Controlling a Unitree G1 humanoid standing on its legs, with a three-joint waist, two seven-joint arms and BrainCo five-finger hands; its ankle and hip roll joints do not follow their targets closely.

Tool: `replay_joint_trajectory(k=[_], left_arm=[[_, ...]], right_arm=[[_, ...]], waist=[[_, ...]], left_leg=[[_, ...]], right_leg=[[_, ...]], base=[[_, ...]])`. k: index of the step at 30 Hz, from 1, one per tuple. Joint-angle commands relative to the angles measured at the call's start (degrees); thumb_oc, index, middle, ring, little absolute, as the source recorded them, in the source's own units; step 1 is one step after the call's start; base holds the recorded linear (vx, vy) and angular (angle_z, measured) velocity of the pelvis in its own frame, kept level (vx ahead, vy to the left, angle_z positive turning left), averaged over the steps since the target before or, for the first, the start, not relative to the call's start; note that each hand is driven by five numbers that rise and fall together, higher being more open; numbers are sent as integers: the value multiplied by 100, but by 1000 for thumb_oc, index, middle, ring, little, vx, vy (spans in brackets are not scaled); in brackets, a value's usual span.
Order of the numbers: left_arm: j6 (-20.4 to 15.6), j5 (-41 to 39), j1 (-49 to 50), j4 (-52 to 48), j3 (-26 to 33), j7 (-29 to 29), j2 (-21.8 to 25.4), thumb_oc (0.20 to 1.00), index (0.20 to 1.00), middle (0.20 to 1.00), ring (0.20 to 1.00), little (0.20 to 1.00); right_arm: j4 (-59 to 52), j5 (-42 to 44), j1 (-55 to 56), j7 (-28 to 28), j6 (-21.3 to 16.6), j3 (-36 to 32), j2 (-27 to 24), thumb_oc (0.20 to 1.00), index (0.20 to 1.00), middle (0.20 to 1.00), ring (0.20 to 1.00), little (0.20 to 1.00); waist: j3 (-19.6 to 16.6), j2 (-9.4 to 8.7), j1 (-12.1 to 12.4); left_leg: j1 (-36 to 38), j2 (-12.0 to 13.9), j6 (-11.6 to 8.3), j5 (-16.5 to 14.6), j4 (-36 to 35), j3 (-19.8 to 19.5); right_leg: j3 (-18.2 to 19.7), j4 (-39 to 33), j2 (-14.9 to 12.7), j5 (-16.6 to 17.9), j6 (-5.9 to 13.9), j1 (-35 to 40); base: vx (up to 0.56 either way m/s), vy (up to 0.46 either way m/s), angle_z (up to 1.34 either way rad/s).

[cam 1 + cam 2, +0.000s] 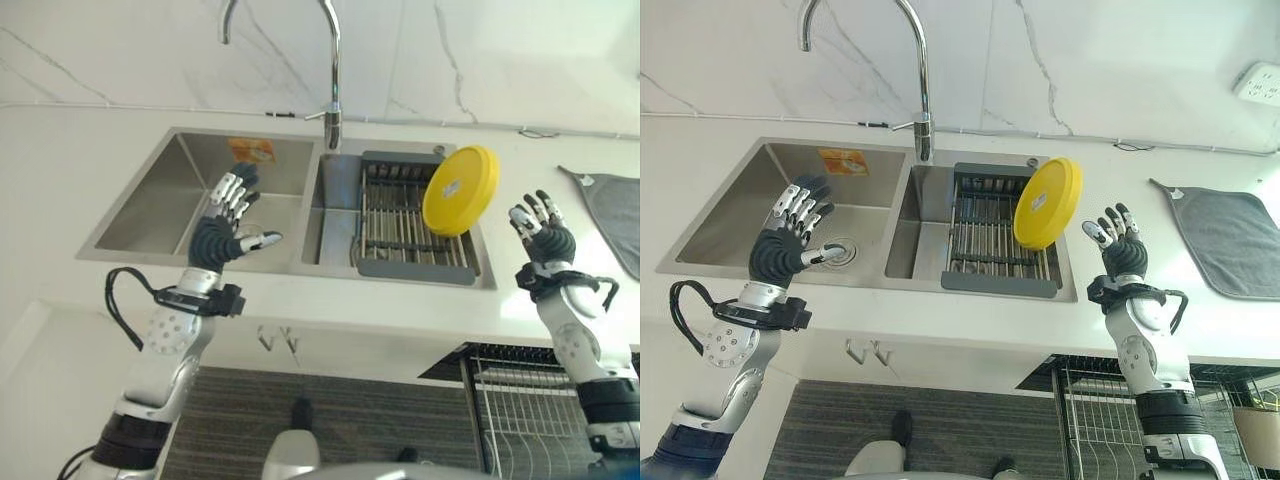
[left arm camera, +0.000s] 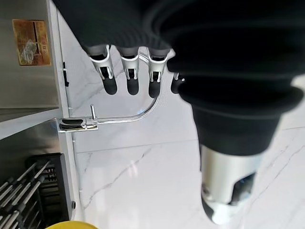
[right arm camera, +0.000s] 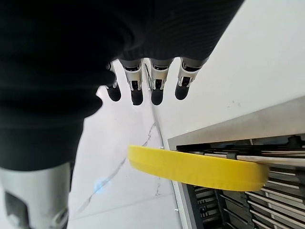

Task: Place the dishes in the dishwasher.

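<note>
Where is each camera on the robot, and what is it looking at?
Left eye view: on the head, looking down at the sink, yellow plate and both arms.
Right eye view: beside it, same scene; left hand and right hand raised open.
Left wrist view: along its own fingers toward the faucet.
Right wrist view: along its fingers at the plate and the drying rack.
All share the plate.

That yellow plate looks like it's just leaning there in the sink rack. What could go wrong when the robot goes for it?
The round yellow plastic plate stands tilted on edge in the dark metal dish rack, so a nudge might tip it flat or slide it off. The right robot hand is open beside it, not holding it, and a poor pinch on the thin rim could drop it. The left robot hand hovers open over the other basin.
</note>
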Motion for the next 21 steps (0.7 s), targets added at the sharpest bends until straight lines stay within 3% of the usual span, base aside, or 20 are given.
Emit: replay_joint_trajectory(k=[1,8,21], left_arm=[[-271,166,24,-49,8,-28,57,1000,1000,1000,1000,1000],[-266,173,3,67,-91,-35,126,1000,1000,1000,1000,1000],[-158,82,103,104,-113,-70,221,1000,1000,1000,1000,1000]], right_arm=[[-363,56,-143,61,-193,-274,-105,1000,1000,1000,1000,1000],[102,505,-340,213,-176,-218,-158,1000,1000,1000,1000,1000],[823,570,-736,135,9,-165,-390,1000,1000,1000,1000,1000]], waist=[[-310,50,32],[-358,39,107],[-410,66,232]], left_leg=[[627,22,-197,-831,4,275],[717,18,-220,-863,4,275],[811,-2,-241,-876,4,188]], right_leg=[[245,6,63,-190,-30,-38],[189,6,79,-228,-32,46],[99,6,102,-286,-80,171]], base=[[33,-4,0],[4,-1,0],[11,0,0]])
